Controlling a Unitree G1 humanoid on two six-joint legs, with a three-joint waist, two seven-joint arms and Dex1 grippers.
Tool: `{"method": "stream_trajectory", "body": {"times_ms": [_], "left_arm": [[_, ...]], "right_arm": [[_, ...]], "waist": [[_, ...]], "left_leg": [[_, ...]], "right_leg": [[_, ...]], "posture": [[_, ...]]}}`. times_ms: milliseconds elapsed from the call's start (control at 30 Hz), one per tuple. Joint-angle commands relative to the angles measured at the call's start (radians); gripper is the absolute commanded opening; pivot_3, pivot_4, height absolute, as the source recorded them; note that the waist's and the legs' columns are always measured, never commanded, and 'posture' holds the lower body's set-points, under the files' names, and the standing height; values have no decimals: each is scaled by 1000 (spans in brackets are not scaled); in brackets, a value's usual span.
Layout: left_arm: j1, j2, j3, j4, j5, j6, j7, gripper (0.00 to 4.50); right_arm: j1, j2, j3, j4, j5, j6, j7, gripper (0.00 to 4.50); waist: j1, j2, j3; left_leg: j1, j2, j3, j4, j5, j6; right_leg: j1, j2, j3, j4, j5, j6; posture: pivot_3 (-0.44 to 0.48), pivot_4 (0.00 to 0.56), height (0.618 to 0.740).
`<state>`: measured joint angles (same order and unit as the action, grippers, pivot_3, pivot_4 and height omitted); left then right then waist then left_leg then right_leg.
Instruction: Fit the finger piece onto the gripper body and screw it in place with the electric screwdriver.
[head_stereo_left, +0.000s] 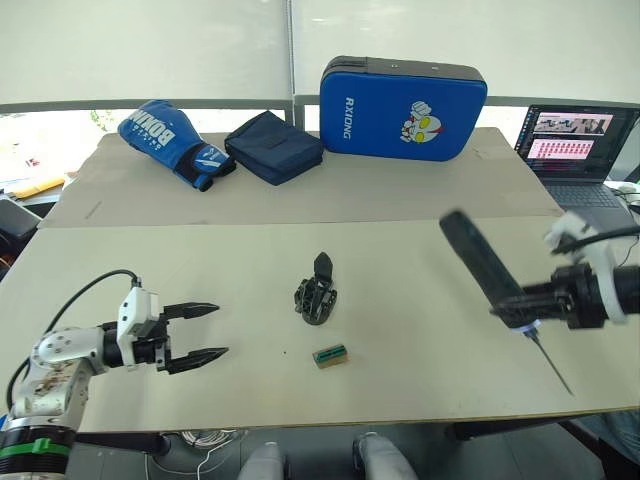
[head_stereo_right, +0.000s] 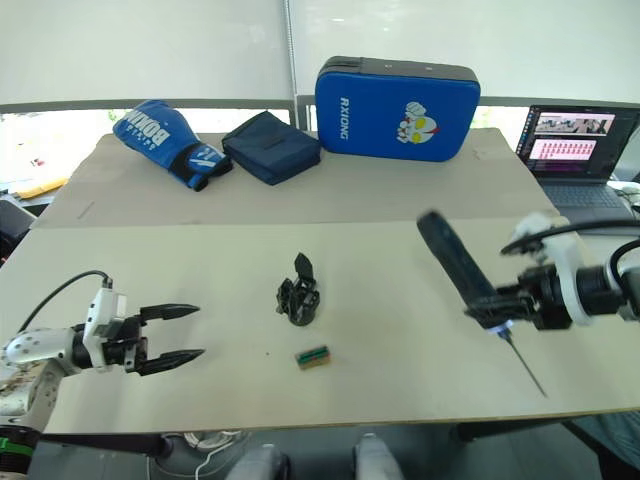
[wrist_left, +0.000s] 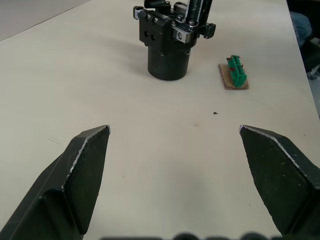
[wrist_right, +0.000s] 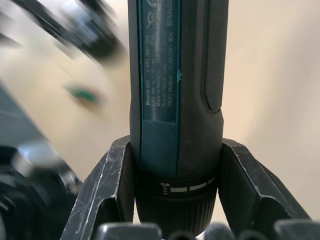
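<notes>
The gripper body (head_stereo_left: 316, 295) stands upright at the table's middle, a black block on a round base with one pointed finger rising from it; the left wrist view shows its silver screws (wrist_left: 180, 35). The finger piece is that pointed finger. My right gripper (head_stereo_left: 530, 305) is shut on the electric screwdriver (head_stereo_left: 485, 265), clamping it near the collar (wrist_right: 175, 187). The tool hangs tilted over the table's right side, thick end up and to the left, thin bit (head_stereo_left: 555, 368) pointing down to the right. My left gripper (head_stereo_left: 205, 332) is open and empty, left of the body, pointing at it.
A small green-and-tan block (head_stereo_left: 331, 355) lies just in front of the gripper body. Along the back of the table sit a blue boxing glove (head_stereo_left: 170, 135), a navy pouch (head_stereo_left: 272, 145) and a blue case (head_stereo_left: 400, 105). A laptop (head_stereo_left: 575, 140) stands at the far right.
</notes>
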<state>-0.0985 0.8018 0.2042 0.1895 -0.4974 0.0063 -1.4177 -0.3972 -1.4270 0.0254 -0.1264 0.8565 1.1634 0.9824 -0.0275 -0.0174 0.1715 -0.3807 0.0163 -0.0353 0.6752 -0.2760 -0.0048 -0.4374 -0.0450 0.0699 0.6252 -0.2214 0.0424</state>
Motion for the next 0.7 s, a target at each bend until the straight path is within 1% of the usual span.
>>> {"method": "stream_trajectory", "body": {"times_ms": [33,67,133,267,367,500,567,633,667,700], "left_arm": [[19,57,13,-15,-19,44,-61,4377],[21,57,15,-17,-13,36,-57,4377],[11,48,17,-8,9,8,-35,4377],[-7,21,14,-1,45,-20,30,4377],[-4,16,13,-2,64,-41,51,4377],[-3,14,21,1,69,-50,70,4377],[0,16,21,-4,65,-41,76,4500],[-2,16,19,-7,62,-35,80,4500],[-6,15,20,-6,62,-38,86,4500],[-9,14,21,-5,63,-39,90,4500]], "right_arm": [[-79,36,105,54,-136,-3,14,1905],[-103,55,149,75,-179,1,10,1905],[-140,93,213,120,-244,2,15,1905],[-194,154,295,211,-360,-23,30,1905],[-218,179,331,260,-419,-31,57,1905],[-239,197,345,307,-466,-32,95,1905],[-249,207,344,329,-482,-26,108,2926],[-252,211,336,342,-496,-30,116,3574],[-252,204,326,343,-498,-35,124,3969],[-253,199,319,343,-500,-39,131,4232]], "waist": [[-13,1,1],[-15,3,2],[-20,5,4],[-14,5,5],[-13,5,5],[-12,4,5],[-12,4,5],[-12,4,5],[-12,4,5],[-12,4,5]], "left_leg": [[-3,0,1,1,0,0],[-5,0,2,1,0,0],[-5,0,3,1,0,0],[-7,-1,3,1,0,0],[-9,-1,3,2,0,0],[-9,-1,3,3,0,0],[-9,-1,3,3,0,0],[-8,-1,3,4,0,0],[-8,-1,3,4,0,0],[-7,-1,2,4,0,0]], "right_leg": [[-4,0,1,2,0,0],[-6,0,2,3,1,0],[-7,0,3,3,4,-6],[-9,0,3,4,5,-7],[-10,0,3,3,6,-6],[-9,-1,3,3,6,-5],[-8,0,3,3,6,-5],[-7,0,3,3,6,-5],[-7,0,3,3,6,-5],[-7,0,3,3,6,-5]], "posture": [[0,150,740],[0,150,740],[0,150,740],[0,150,740],[0,150,740],[0,150,740],[0,150,740],[0,150,740],[0,150,740],[0,150,740]]}}
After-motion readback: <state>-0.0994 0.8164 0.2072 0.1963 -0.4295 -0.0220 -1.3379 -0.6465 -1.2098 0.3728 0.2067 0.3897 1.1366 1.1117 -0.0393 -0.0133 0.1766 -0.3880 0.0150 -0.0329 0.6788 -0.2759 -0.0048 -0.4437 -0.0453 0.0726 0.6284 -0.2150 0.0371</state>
